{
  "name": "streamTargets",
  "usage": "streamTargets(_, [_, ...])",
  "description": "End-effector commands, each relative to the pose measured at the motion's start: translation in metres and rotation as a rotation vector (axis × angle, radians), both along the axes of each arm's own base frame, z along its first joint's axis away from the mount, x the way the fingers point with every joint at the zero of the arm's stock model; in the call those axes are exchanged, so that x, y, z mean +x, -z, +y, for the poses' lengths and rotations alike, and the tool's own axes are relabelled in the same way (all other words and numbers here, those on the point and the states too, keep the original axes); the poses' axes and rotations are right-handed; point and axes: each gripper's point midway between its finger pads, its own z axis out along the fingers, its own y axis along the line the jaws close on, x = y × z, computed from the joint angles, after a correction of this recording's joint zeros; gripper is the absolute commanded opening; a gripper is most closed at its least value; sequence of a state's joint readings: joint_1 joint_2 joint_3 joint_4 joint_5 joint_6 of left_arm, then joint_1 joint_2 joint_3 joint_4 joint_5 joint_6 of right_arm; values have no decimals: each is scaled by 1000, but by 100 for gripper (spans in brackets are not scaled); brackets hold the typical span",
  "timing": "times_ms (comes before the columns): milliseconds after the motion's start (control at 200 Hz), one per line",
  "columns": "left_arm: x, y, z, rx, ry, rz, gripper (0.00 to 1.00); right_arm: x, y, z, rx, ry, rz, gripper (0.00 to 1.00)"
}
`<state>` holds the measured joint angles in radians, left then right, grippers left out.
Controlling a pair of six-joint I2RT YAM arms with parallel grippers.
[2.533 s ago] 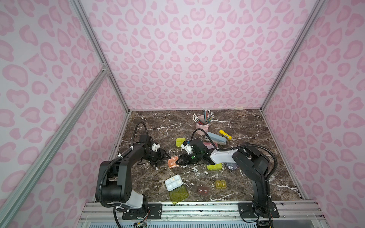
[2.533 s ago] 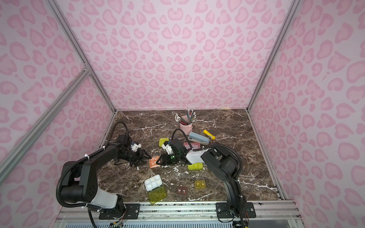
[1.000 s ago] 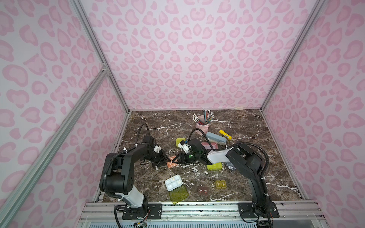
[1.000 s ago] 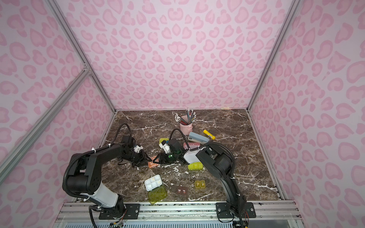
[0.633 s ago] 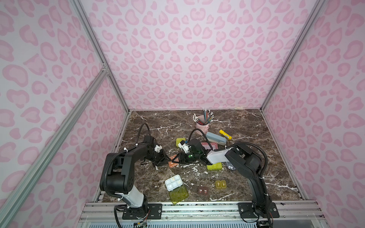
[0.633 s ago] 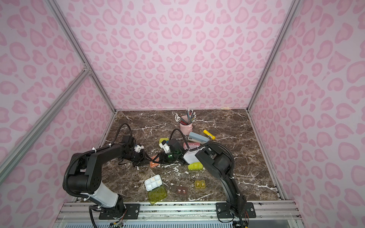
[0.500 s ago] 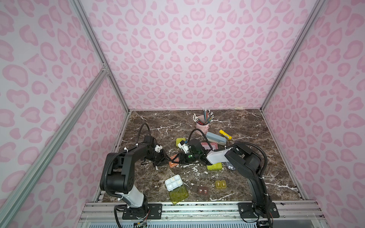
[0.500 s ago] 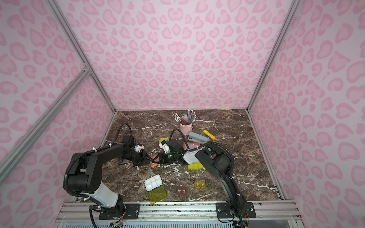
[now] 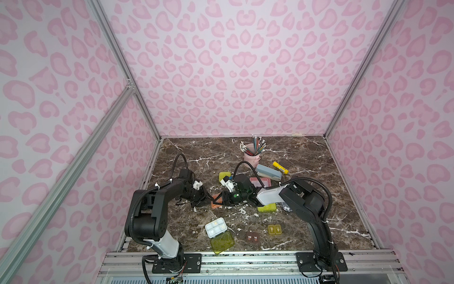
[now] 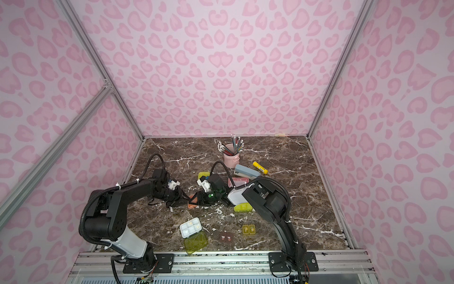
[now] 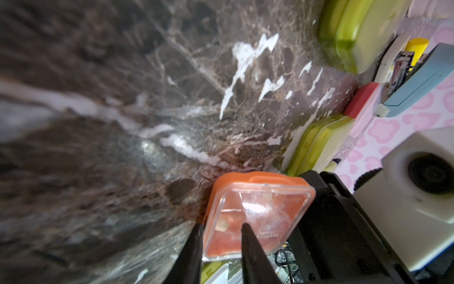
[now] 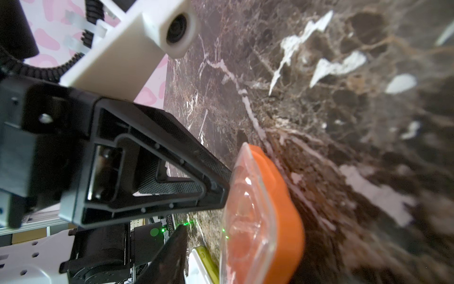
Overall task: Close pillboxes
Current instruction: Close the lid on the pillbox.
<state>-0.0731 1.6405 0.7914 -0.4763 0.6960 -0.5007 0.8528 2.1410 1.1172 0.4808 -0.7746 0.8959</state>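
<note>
Claws meet at the orange box [image 11: 258, 211], which sits mid-table [image 9: 186, 157]. My left claw [image 11: 219, 225] is nearly closed and has its fingertips at the box's clear lid side. My right claw [image 9: 222, 199] crowds the far side, about half open; I can't tell whether it grips. A lime box [image 9: 266, 208] lies just behind under my right arm. The pink box [image 9: 261, 182] and stapler [image 9: 269, 171] are further back.
</note>
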Motion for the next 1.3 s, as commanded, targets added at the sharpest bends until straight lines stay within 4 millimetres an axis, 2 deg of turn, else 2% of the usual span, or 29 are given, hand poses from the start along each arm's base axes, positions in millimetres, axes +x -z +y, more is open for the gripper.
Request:
streamTargets(0, [-2, 3, 2, 11, -1, 11, 30, -1, 2, 2, 10, -10, -13, 55])
streamTargets(455, [-2, 3, 1, 14, 2, 10, 31, -2, 3, 0, 7, -7, -13, 55])
streamTargets(675, [-4, 3, 3, 29, 3, 9, 34, -1, 3, -1, 2, -2, -17, 55])
streamTargets(690, [-3, 2, 4, 32, 4, 7, 38, -1, 2, -1, 1, -1, -20, 55])
streamTargets(750, [-4, 1, 5, 42, 6, 1, 39, -1, 2, -2, -4, 1, -25, 55])
streamTargets(1295, [1, -37, 18, 170, 25, -187, 49, 6, -2, -14, -123, 36, -114, 55])
